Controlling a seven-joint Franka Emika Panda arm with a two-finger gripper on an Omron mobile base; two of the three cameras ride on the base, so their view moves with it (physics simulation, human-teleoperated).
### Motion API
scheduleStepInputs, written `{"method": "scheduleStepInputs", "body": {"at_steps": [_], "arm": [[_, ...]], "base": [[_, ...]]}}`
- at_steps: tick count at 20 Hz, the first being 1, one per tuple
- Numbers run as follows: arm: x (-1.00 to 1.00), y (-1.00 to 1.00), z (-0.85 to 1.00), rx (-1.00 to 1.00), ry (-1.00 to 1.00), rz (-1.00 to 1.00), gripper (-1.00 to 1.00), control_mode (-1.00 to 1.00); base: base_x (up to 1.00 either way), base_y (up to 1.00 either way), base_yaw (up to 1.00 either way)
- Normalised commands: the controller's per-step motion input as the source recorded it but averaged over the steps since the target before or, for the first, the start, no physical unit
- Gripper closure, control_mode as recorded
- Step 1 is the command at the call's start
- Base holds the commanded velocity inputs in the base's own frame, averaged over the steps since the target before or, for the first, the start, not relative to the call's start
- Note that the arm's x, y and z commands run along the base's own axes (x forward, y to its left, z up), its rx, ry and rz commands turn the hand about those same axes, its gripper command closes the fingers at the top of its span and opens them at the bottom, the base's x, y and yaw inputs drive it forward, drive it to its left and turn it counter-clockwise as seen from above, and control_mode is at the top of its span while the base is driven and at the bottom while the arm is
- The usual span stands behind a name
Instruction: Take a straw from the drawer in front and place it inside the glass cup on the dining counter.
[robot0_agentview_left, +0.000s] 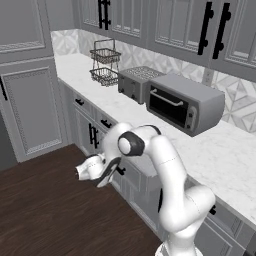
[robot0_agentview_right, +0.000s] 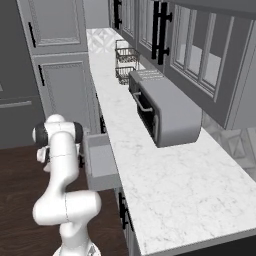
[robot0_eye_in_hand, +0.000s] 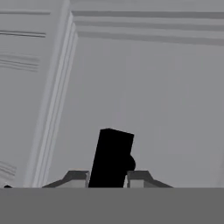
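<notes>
Jaws (robot0_eye_in_hand: 108, 179) closing narrowly on the black bar handle (robot0_eye_in_hand: 111, 157) of the drawer (robot0_agentview_right: 101, 162), one fingertip (robot0_eye_in_hand: 76, 177) sitting on each side of the bar and touching it. The grey front panel (robot0_eye_in_hand: 144, 100) is facing the hand at close range. In the right base view the drawer is standing pulled out from under the table (robot0_agentview_right: 165, 175), beside the arm (robot0_agentview_right: 62, 165). Straw too slim to make out. A toaster oven (robot0_agentview_left: 185, 102) is resting on the table above.
</notes>
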Motion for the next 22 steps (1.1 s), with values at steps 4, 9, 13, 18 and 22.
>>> {"method": "scheduleStepInputs", "body": {"at_steps": [4, 9, 13, 18, 22], "arm": [[-0.51, 0.95, 0.04, 0.15, 0.09, 0.09, 1.0, -1.0], [-0.28, 0.51, 0.21, 0.27, 0.2, 0.05, -1.0, -1.0], [-0.29, 0.11, 0.49, 0.45, 0.43, 0.0, -1.0, -1.0], [-0.59, 0.17, 0.61, 0.42, 0.29, 0.03, -1.0, -1.0], [-0.64, -0.25, 0.99, 0.19, -0.09, 0.0, -1.0, -1.0]], "base": [[0.0, 0.0, 0.0], [0.0, 0.0, 0.0], [0.0, 0.0, 0.0], [0.0, 0.0, 0.0], [0.0, 0.0, 0.0]]}}
